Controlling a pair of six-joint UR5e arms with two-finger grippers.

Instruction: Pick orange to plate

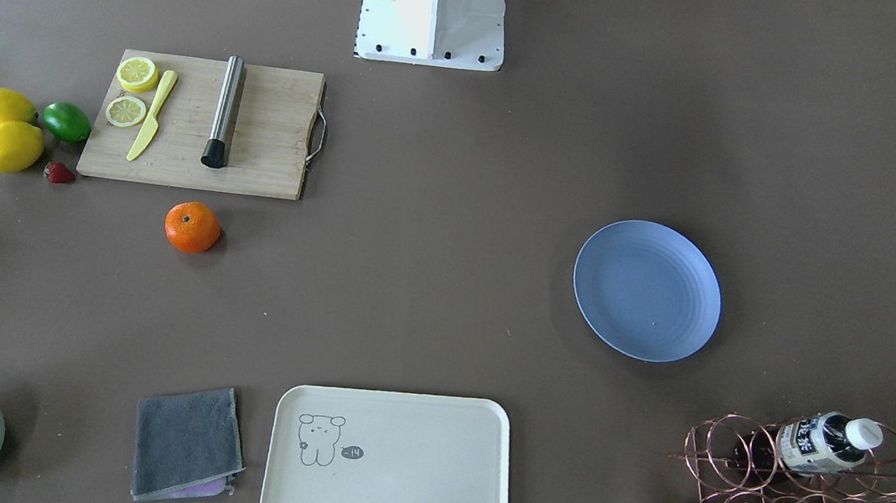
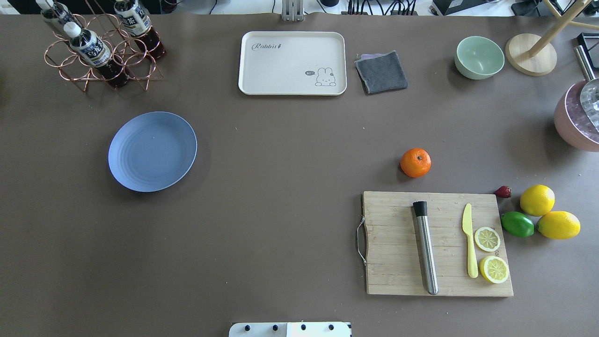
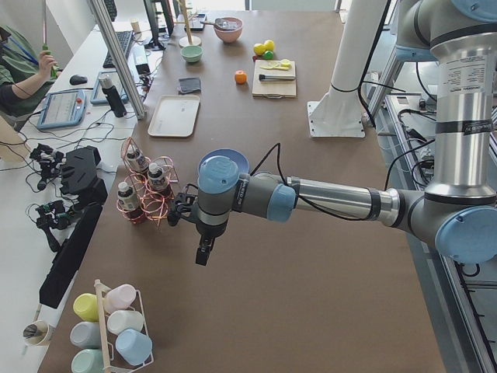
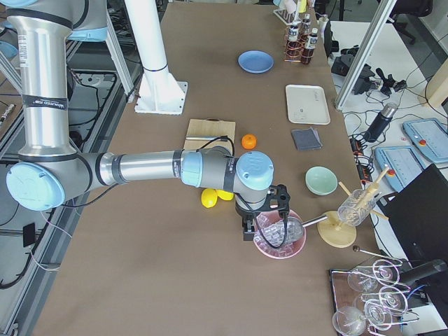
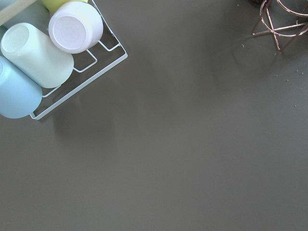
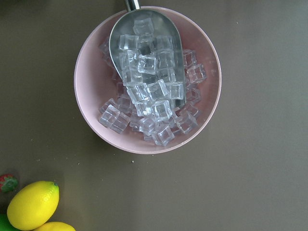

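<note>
The orange [image 2: 415, 162] [image 1: 193, 227] lies alone on the brown table, just beyond the cutting board on the robot's right side. The pale blue plate [image 2: 152, 151] [image 1: 647, 290] sits bare on the robot's left side, far from the fruit. Neither gripper shows in the overhead or front views. In the exterior left view my left gripper [image 3: 202, 252] hangs over bare table between the bottle rack and a cup rack. In the exterior right view my right gripper [image 4: 248, 227] hovers beside the pink ice bowl [image 6: 147, 79]. Whether either gripper is open or shut I cannot tell.
A wooden cutting board [image 2: 398, 276] carries a steel muddler, a yellow knife and lemon slices. Two lemons [image 2: 537, 200], a lime [image 2: 517, 224] and a strawberry lie to its right. A cream tray [image 2: 292, 63], grey cloth [image 2: 381, 71], mint bowl [image 2: 479, 57] and bottle rack [image 2: 100, 51] line the far edge.
</note>
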